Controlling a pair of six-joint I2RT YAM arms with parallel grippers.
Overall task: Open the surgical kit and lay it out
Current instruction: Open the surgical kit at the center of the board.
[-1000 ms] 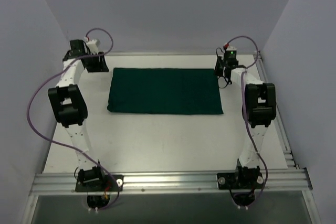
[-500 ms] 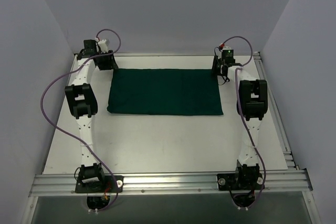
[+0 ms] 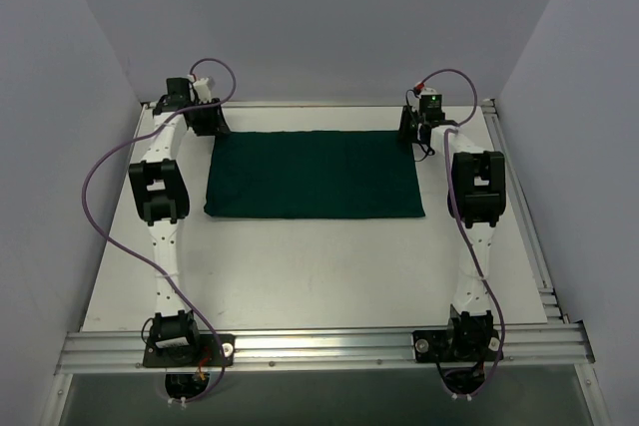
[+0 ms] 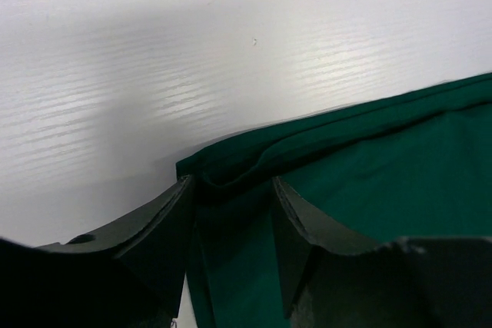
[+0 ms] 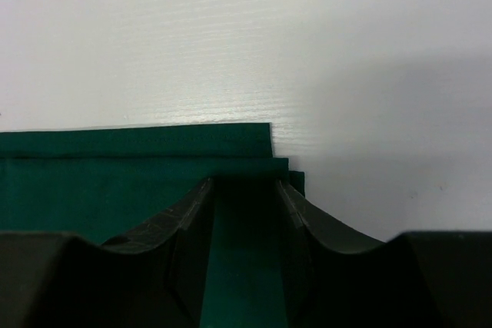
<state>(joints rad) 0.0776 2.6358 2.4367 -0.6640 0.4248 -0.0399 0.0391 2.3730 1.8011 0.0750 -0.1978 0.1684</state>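
The surgical kit (image 3: 315,174) lies as a flat, folded dark green cloth rectangle on the white table; whatever is inside it is hidden. My left gripper (image 3: 207,120) is at its far left corner. In the left wrist view the left gripper (image 4: 231,187) is open, its fingers standing either side of a raised fold of the green cloth (image 4: 369,151) at that corner. My right gripper (image 3: 419,131) is at the far right corner. In the right wrist view the right gripper (image 5: 244,184) is open over the layered cloth edge (image 5: 154,151), with cloth flat between the fingers.
The white table (image 3: 300,266) is bounded by grey walls at the left, back and right. An aluminium rail (image 3: 319,343) carries both arm bases at the near edge. Purple cables (image 3: 100,167) loop beside each arm.
My left arm has swung right and forward, bringing its gripper onto the cloth's far left corner. My right gripper has shifted slightly left onto the far right corner. The cloth has not moved.
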